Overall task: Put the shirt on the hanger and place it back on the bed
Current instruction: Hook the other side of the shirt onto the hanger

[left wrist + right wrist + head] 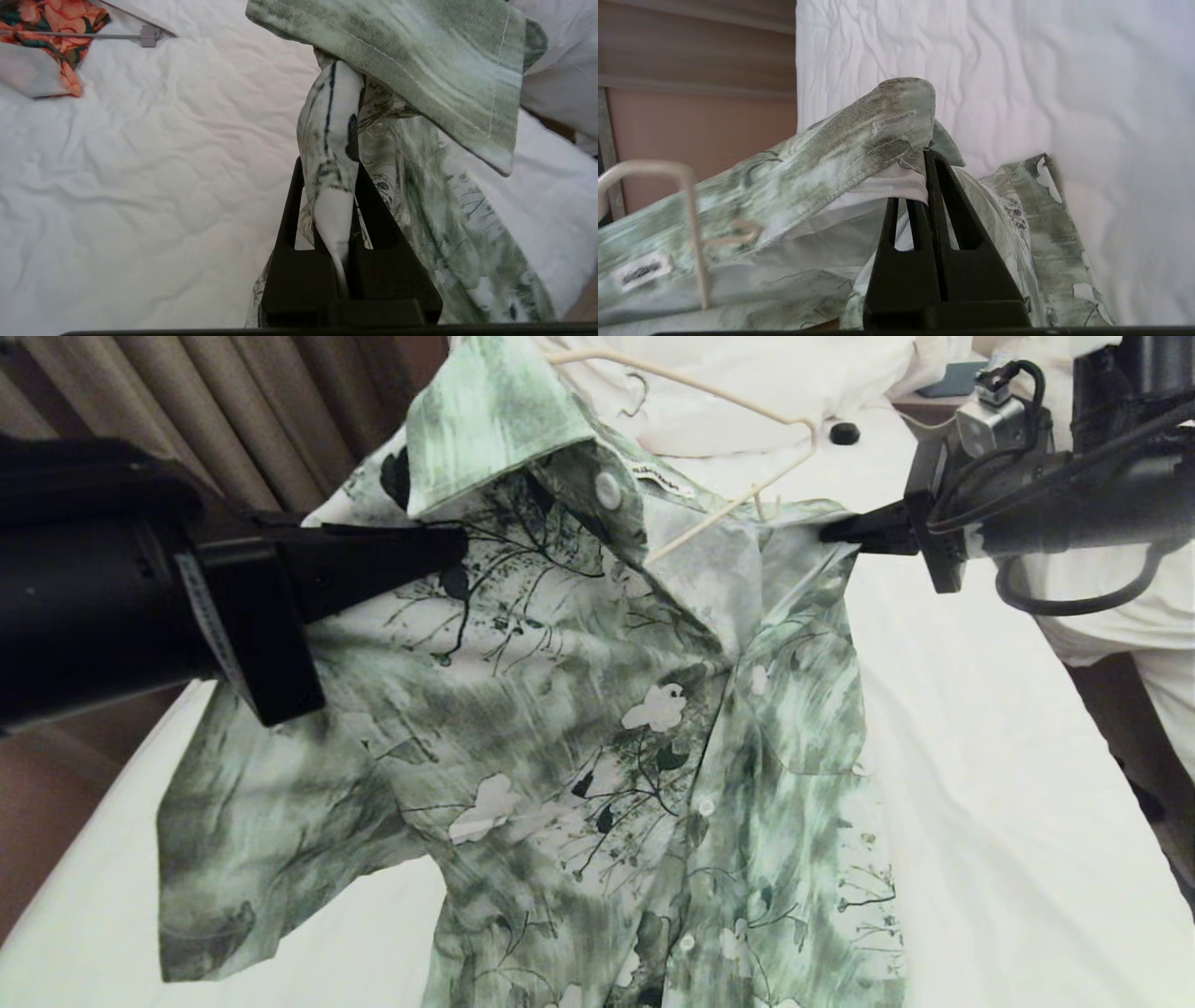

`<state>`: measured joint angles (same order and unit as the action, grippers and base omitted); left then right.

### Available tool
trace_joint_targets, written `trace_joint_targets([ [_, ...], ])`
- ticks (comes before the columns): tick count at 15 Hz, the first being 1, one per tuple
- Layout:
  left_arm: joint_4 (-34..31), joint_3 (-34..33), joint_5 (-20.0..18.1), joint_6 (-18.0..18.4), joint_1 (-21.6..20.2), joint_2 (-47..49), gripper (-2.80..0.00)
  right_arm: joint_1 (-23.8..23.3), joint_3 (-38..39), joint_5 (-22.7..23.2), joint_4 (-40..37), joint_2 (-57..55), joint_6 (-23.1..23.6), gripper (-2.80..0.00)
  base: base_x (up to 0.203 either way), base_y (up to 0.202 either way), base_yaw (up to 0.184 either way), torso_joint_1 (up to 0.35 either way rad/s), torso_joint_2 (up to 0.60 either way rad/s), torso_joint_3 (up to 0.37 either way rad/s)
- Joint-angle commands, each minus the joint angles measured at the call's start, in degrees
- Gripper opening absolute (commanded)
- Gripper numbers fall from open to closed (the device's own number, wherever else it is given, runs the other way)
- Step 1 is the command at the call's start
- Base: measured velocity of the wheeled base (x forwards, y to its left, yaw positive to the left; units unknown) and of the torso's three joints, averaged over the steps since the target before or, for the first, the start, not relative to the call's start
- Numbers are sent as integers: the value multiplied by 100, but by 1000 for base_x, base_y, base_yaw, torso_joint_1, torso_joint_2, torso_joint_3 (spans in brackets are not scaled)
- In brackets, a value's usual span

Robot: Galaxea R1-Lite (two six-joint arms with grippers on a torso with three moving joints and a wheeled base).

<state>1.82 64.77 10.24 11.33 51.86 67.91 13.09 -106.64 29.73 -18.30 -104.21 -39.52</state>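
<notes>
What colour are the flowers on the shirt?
White, on the green-and-white brushed print of the shirt; clearest in the head view.

Green floral shirt [597,747] lifted, hanger [719,513] seemingly inside collar

Cloth, wire and matt plastic

Thin green-and-white printed cotton-like shirt [597,775], smooth cream wire hanger [738,504], wrinkled white cloth bed sheet [980,784], matt black plastic fingers [945,219].

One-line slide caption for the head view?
Both grippers, left gripper and right gripper, pinch the green floral shirt above the white bed.
</notes>
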Motion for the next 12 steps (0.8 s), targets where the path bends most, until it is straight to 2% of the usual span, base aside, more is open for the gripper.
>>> trace_joint_targets([
  [1,-49,-24,19,-45,204,-138,-280,0,-66,15,-8,-73,-20,-280,0,0,0,0,0,0],
  [8,-201,-474,13,-112,325,-165,-280,27,-288,14,-25,-143,-20,-280,0,0,0,0,0,0],
  [12,-182,-162,22,-104,334,-165,-280,69,-244,15,-42,-206,-20,-280,0,0,0,0,0,0],
])
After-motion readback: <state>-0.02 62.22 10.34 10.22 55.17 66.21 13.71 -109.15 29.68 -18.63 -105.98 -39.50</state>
